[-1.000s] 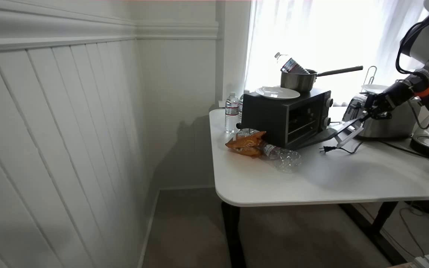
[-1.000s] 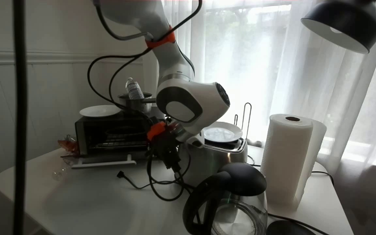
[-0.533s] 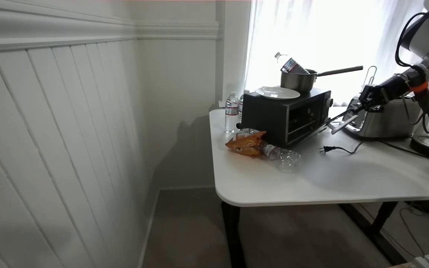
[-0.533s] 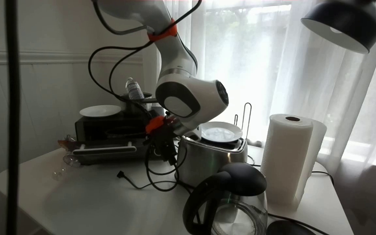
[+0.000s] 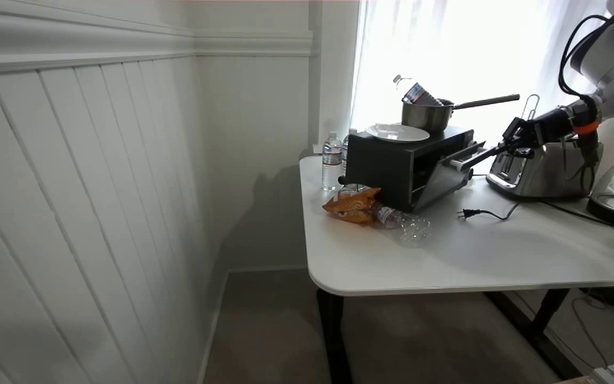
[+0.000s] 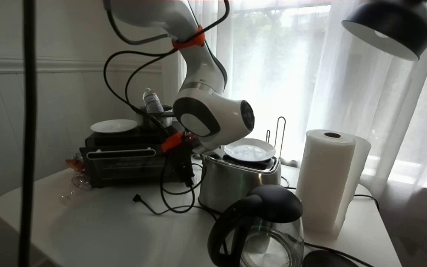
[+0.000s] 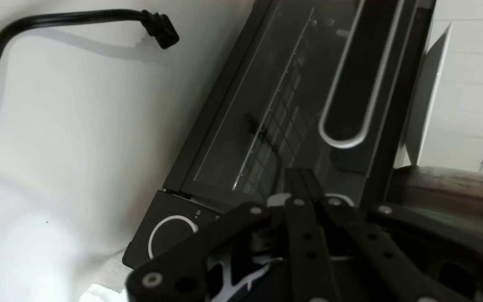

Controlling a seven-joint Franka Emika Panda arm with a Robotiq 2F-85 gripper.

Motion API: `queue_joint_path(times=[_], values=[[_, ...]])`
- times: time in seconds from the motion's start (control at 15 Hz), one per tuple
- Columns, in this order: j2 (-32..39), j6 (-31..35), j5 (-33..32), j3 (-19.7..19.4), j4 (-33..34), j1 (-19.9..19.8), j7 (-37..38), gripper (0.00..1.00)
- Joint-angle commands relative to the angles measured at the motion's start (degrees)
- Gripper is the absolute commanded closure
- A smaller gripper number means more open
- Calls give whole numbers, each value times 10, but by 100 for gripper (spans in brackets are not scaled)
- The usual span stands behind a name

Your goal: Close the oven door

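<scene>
The oven door [image 5: 437, 184] is a dark glass flap hinged at the bottom of the black toaster oven [image 5: 379, 165]. It stands steeply tilted, its top edge apart from the oven front. It also shows in an exterior view [image 6: 124, 163] and in the wrist view [image 7: 258, 100]. Its pale-edged handle [image 6: 121, 153] runs along the upper part. My gripper [image 5: 498, 150] is at the handle's toaster-side end. In the wrist view the gripper's fingertips [image 7: 303, 183] are together, nothing between them, over the door glass. Whether they touch the door cannot be told. The arm hides the fingertips in an exterior view.
A plate [image 5: 397, 133] and a pot [image 5: 427, 116] holding a bottle stand on the oven. The silver toaster [image 6: 232, 185] is beside it. A plug cord [image 6: 148, 207], a kettle [image 6: 269, 237], paper towels [image 6: 326, 181] and an orange bag [image 5: 352, 207] are on the table.
The oven door has swung up from a low slant to a steep tilt. My gripper has moved up and toward the oven along with it.
</scene>
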Motion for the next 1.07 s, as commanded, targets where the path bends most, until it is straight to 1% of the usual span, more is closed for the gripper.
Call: queue_joint_path(times=[0.0,0.07,0.2,0.33,0.47,0.53,0.6,0.67,0.73,1.0], values=[[18,-9,49,-12,13,14,-36,100],[22,-10,55,-13,14,16,-44,100],[21,-19,45,-17,11,19,-42,100],[5,-23,13,-24,-1,25,-21,100],[-27,-17,-19,-31,-20,34,-19,99],[-52,-14,-53,-36,-35,41,-8,98],[-75,0,-92,-41,-48,49,6,72],[-101,10,-135,-44,-61,56,22,72],[-125,14,-175,-45,-71,61,39,69],[-242,27,-329,-27,-118,82,134,42]])
